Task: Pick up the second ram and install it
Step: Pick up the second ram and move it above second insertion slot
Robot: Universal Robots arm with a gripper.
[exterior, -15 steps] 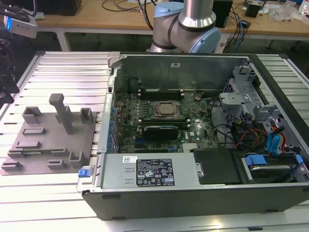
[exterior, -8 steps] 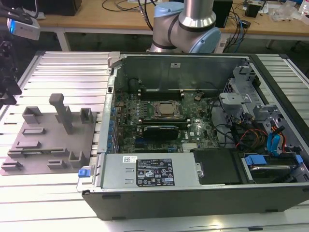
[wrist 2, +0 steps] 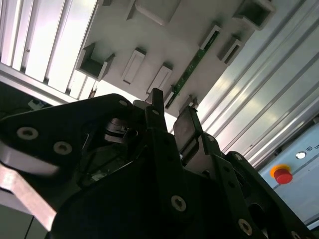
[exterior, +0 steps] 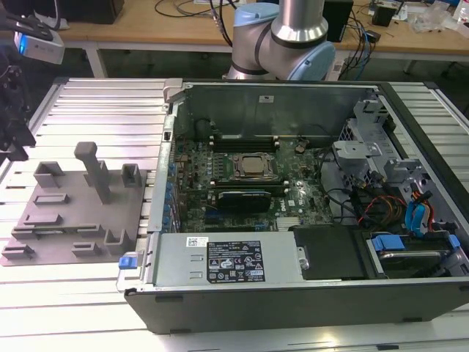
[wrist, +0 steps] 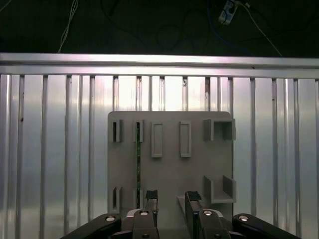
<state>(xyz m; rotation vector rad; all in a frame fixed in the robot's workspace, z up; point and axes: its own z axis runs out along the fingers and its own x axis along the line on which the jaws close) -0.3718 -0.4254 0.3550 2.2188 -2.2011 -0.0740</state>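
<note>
second ram (wrist: pixel 138 159) on edge, long axis toward parted hand (wrist: pixel 172 199)

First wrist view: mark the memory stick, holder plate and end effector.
Memory stick (wrist: pixel 138 164), first wrist view, middle of its edge.
Holder plate (wrist: pixel 169 172), first wrist view, bare middle.
End effector (wrist: pixel 172 195), first wrist view, between its fingertips.

Slatted aluminium table (exterior: pixel 88 312) carries a grey holder plate (exterior: pixel 73 218) and an open computer case (exterior: pixel 308 302)

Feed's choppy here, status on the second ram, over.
Gripper open, empty, over the plate. Ram on edge in its slots, beside the fingers, not between them. No obstruction seen.
</note>
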